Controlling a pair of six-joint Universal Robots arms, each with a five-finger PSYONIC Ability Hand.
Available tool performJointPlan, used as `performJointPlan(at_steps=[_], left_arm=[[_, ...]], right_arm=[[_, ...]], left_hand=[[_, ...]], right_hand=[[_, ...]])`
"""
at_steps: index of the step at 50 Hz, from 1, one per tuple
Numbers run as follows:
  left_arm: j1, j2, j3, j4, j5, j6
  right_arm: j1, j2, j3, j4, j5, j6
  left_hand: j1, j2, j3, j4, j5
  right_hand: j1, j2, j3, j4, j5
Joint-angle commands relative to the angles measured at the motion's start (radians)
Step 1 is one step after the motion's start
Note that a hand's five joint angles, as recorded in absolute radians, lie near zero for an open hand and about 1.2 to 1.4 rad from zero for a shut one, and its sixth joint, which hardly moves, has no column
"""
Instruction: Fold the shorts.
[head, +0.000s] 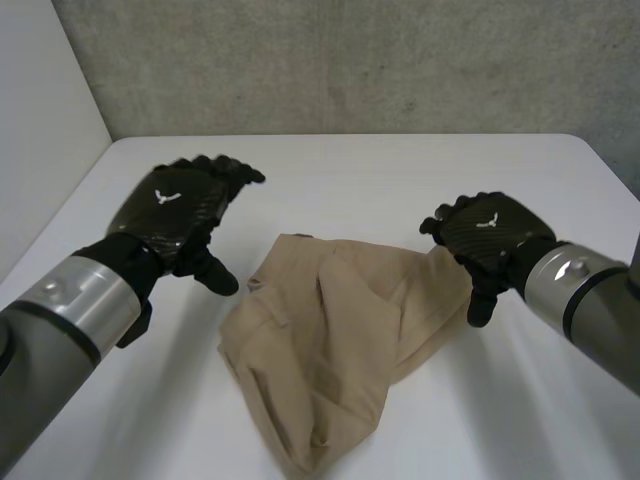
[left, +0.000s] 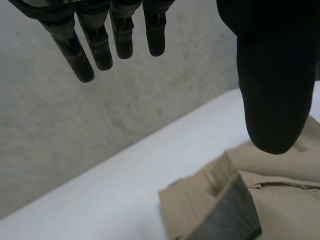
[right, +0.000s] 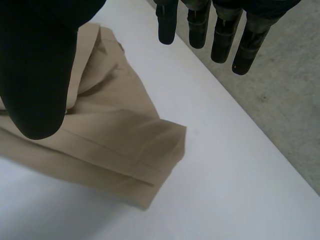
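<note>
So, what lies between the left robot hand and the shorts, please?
Only bare white table separates the left robot hand from the shorts, in the head view.

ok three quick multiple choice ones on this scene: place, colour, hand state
1. Where do the shorts lie?
A. On the table, between the left hand and the right hand.
B. Hanging off the table's edge.
C. In a basket.
2. What colour are the shorts?
A. Blue.
B. Tan.
C. Red.
3. How is the left hand?
A. Shut on the shorts.
B. Curled into a fist.
C. Open, holding nothing.
Answers: 1 A, the head view shows them between both hands; 2 B, tan in every view; 3 C, its wrist view shows straight fingers off the cloth.
</note>
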Motion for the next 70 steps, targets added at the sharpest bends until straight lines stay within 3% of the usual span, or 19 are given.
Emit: performJointPlan(at_steps=[1, 11, 18, 27, 32, 36, 50, 54, 60, 70], left_arm=[[0.041, -0.180, 0.018, -0.033, 0.094, 0.031], [0.058, -0.162, -0.021, -0.228, 0.059, 0.130], [0.136, -0.038, -0.041, -0.239, 0.068, 0.133], [0.161, 0.028, -0.108, -0.260, 0.065, 0.147], [0.172, 0.047, -0.162, -0.297, 0.062, 0.178], [0.170, 0.050, -0.220, -0.303, 0.059, 0.201], [0.169, 0.030, -0.295, -0.240, 0.064, 0.221], [0.161, -0.031, -0.300, -0.168, 0.060, 0.221], [0.155, -0.100, -0.297, -0.075, 0.041, 0.222], [0.221, -0.160, -0.225, -0.031, 0.008, 0.314]], right_arm=[[0.000, 0.022, 0.086, -0.130, -0.007, 0.000], [-0.013, 0.021, 0.132, -0.178, 0.002, -0.001], [-0.011, 0.021, 0.137, -0.181, 0.002, -0.001], [0.006, 0.021, 0.143, -0.184, -0.013, 0.007], [0.099, 0.027, 0.152, -0.190, -0.113, 0.000], [0.162, 0.068, 0.145, -0.184, -0.139, -0.001], [0.211, 0.119, 0.131, -0.204, -0.079, -0.027], [0.208, 0.116, 0.134, -0.220, -0.046, -0.027], [0.207, 0.114, 0.129, -0.231, -0.010, -0.021], [0.184, 0.094, 0.099, -0.262, 0.077, -0.012]], left_hand=[[0.012, 0.024, 0.020, 0.026, 0.037], [0.014, 0.027, 0.023, 0.029, 0.040], [0.023, 0.036, 0.032, 0.038, 0.048], [0.111, 0.124, 0.120, 0.126, 0.136], [0.111, 0.124, 0.120, 0.126, 0.136], [0.108, 0.121, 0.117, 0.123, 0.134], [0.117, 0.130, 0.126, 0.132, 0.142], [0.258, 0.270, 0.267, 0.273, 0.283], [1.126, 1.138, 1.134, 1.140, 1.151], [1.127, 1.139, 1.136, 1.142, 1.152]], right_hand=[[0.033, -0.025, -0.006, -0.055, -0.054], [0.033, -0.025, -0.006, -0.055, -0.054], [0.033, -0.025, -0.006, -0.055, -0.054], [0.033, -0.025, -0.006, -0.055, -0.054], [0.033, -0.025, -0.006, -0.055, -0.054], [0.033, -0.025, -0.006, -0.055, -0.054], [0.033, -0.025, -0.006, -0.055, -0.054], [0.033, -0.025, -0.006, -0.055, -0.054], [0.033, -0.025, -0.006, -0.055, -0.054], [0.033, -0.025, -0.006, -0.055, -0.054]])
